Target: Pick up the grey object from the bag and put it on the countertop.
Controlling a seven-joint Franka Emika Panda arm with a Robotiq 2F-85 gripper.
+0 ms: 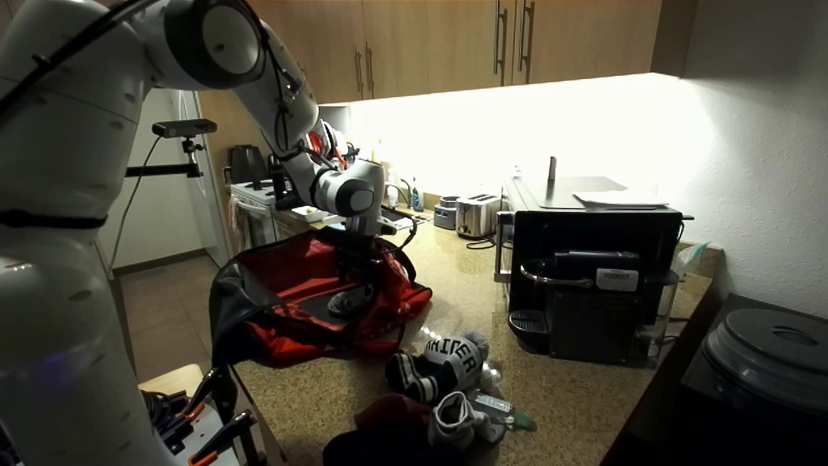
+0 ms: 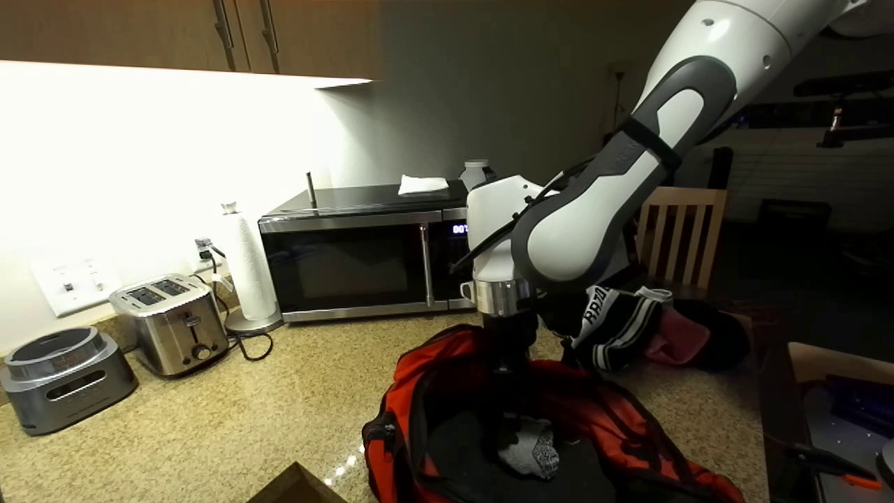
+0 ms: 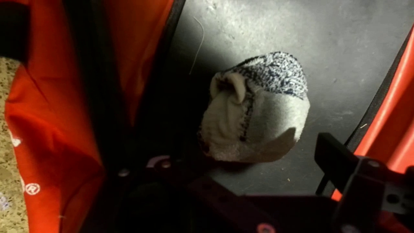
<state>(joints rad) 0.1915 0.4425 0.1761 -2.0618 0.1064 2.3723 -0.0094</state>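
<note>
The grey object (image 3: 275, 113) is a rolled sock, pale grey with a speckled dark patch. It lies on the dark floor of the red bag (image 3: 48, 129), and also shows in both exterior views (image 1: 349, 301) (image 2: 531, 450). The bag (image 1: 291, 343) stands open on the speckled tan countertop (image 1: 556, 401). My gripper (image 3: 245, 149) points down inside the bag, close above the grey object. It is open: the right finger stands apart from the grey object in the wrist view, while the left finger is lost in darkness. Contact on that left side cannot be told.
A pile of clothing with a lettered knit hat (image 1: 453, 356) and a small bottle (image 1: 498, 408) lies beside the bag. A black coffee machine (image 1: 595, 310), a microwave (image 2: 356, 265), a toaster (image 2: 174, 328) and a paper towel roll (image 2: 248, 272) stand along the wall. The bag's walls surround the gripper.
</note>
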